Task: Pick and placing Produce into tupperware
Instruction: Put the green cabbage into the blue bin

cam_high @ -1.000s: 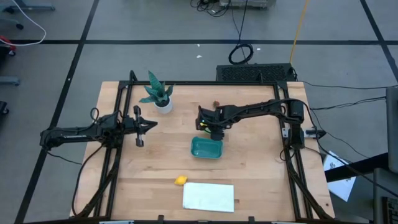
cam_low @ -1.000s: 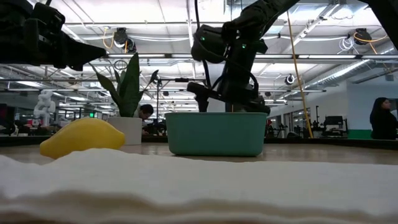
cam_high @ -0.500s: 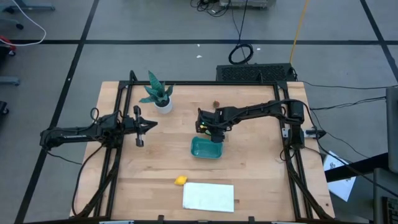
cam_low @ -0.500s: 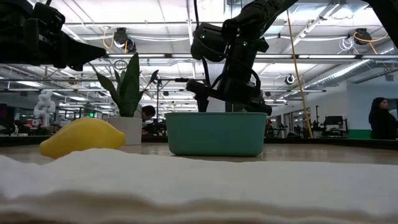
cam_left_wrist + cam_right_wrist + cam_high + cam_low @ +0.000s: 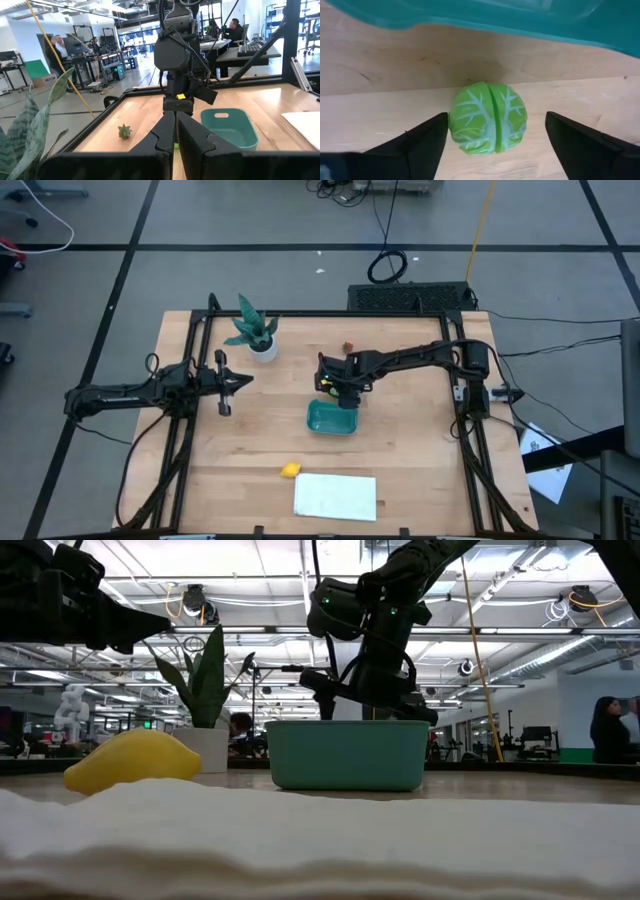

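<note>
A wooden table [image 5: 400, 450] seen from above, with two dark robot arms reaching in from either side. The right gripper [image 5: 345, 390] is low over the middle of the table, just behind the far edge of the teal tupperware [image 5: 332, 418]. Its wrist camera looks straight down: the two fingers [image 5: 422, 142] are spread wide, and a light green ball [image 5: 489, 118] with pale leaf veins sits on the wood between them. Neither finger touches it. The ball lies just beside the tupperware wall, outside it.

The tupperware stands near the table's centre, and nothing can be seen inside it. A yellow lemon [image 5: 290, 470] lies well apart toward the front, next to a flat white sheet [image 5: 335, 495]. A tiny dark red piece [image 5: 348, 346] rests toward the back of the table.

The left gripper [image 5: 240, 380] waits above the left side, its fingers [image 5: 155, 145] nearly closed and holding nothing. A potted plant [image 5: 255, 332] stands at the back left.
</note>
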{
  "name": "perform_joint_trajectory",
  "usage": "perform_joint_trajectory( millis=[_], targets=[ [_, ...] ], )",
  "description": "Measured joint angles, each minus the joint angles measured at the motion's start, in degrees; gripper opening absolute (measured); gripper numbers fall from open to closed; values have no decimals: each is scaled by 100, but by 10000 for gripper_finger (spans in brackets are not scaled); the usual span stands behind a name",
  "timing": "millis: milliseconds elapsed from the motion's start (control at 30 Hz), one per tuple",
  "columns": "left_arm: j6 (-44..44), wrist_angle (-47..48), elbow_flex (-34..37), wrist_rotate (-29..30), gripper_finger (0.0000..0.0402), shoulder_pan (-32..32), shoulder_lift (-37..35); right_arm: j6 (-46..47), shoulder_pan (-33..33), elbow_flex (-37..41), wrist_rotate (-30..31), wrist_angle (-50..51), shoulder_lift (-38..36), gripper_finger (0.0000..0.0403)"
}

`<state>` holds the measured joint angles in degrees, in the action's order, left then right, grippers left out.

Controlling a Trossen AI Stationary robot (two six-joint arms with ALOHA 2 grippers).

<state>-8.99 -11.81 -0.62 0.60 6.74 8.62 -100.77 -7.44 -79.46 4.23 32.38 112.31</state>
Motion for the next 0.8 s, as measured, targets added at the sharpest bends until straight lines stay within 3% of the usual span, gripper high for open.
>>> perform_joint_trajectory(
  millis=[333, 800],
  targets=[
    [0, -1, 0, -1, 26, -1, 0, -39, 0, -2, -8, 0, 0, 267],
    [-15, -2, 0, 0, 26, 0, 0, -21, -7, -7, -109, -87, 205, 239]
  ],
)
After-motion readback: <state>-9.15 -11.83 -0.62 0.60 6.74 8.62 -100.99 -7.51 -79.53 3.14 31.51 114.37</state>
